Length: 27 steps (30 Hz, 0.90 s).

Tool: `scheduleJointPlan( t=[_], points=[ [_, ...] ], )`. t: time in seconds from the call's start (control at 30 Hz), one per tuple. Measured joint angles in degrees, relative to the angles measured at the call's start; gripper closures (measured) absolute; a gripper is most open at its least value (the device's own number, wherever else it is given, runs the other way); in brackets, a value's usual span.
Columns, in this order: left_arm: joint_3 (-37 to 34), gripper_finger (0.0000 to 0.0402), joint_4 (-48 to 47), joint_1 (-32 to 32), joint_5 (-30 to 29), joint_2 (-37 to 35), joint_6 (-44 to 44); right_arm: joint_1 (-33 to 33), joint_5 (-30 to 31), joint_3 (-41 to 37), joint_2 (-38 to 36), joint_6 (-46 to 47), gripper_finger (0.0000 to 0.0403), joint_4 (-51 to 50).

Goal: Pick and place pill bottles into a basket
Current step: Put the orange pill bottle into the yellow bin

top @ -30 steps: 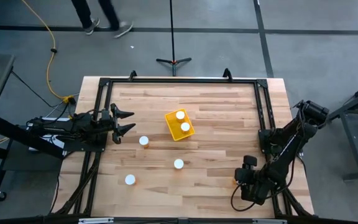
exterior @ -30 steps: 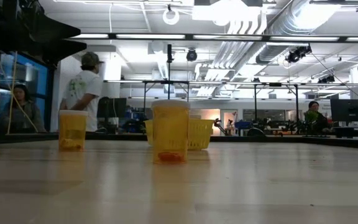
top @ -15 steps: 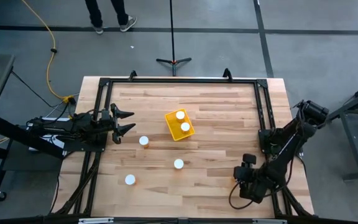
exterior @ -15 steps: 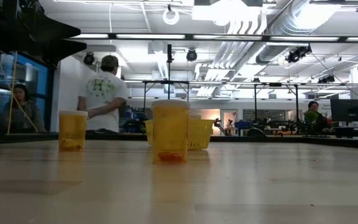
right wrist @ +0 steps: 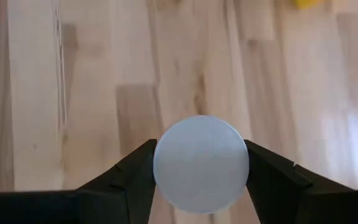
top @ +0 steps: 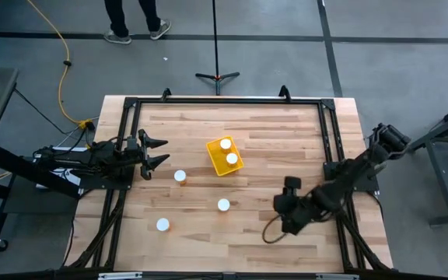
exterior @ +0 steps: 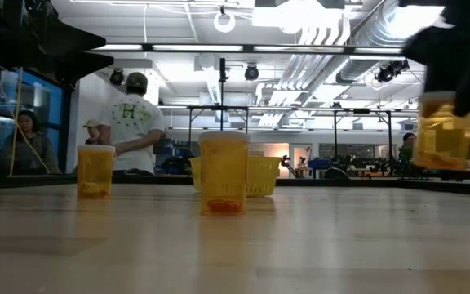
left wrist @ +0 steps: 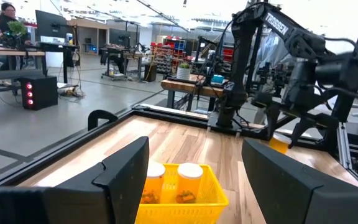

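1. The left gripper (top: 155,152) waits at the table's (top: 271,132) left edge, fingers spread and empty.
2. Three loose pill bottles (top: 180,176) stand left of centre; two sit in the basket (top: 225,156).
3. The right gripper (right wrist: 201,180) clamps a held bottle (right wrist: 201,163) by its upper body; it could slip mid-carry.
4. Pale wood planks; people (exterior: 133,122) stand in the workshop behind.

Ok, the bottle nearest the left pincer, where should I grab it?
Take that bottle around its body just under the white cap, coming straight down from above. It stands upright and alone on the table, so the open left pincer has room either side.
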Motion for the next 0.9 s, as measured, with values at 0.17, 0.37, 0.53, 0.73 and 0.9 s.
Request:
scheduleJointPlan(
  t=[0.17,0.37,0.53,0.73,0.9],
  points=[
    [0.0,0.011,0.0,0.0,0.0,0.0,-0.32,-6.85,-5.02,4.43,0.0,-10.61,0.0198,0.45],
    [0.0,0.011,-0.02,-0.02,0.0,0.0,-0.31,-14.74,-7.68,9.22,-0.02,-22.91,0.0198,2.23],
    [0.0,0.011,0.06,0.0,0.0,0.0,-0.22,-21.87,-12.63,11.11,-0.02,-31.91,0.0198,7.65],
    [0.0,0.011,0.0,-0.01,0.0,0.0,0.08,-30.57,-19.35,11.41,-0.02,-40.75,0.0198,17.15],
    [0.0,0.011,0.02,0.0,0.0,0.0,0.08,-36.82,-22.87,11.41,-0.02,-44.94,0.0198,22.87]
  ],
)
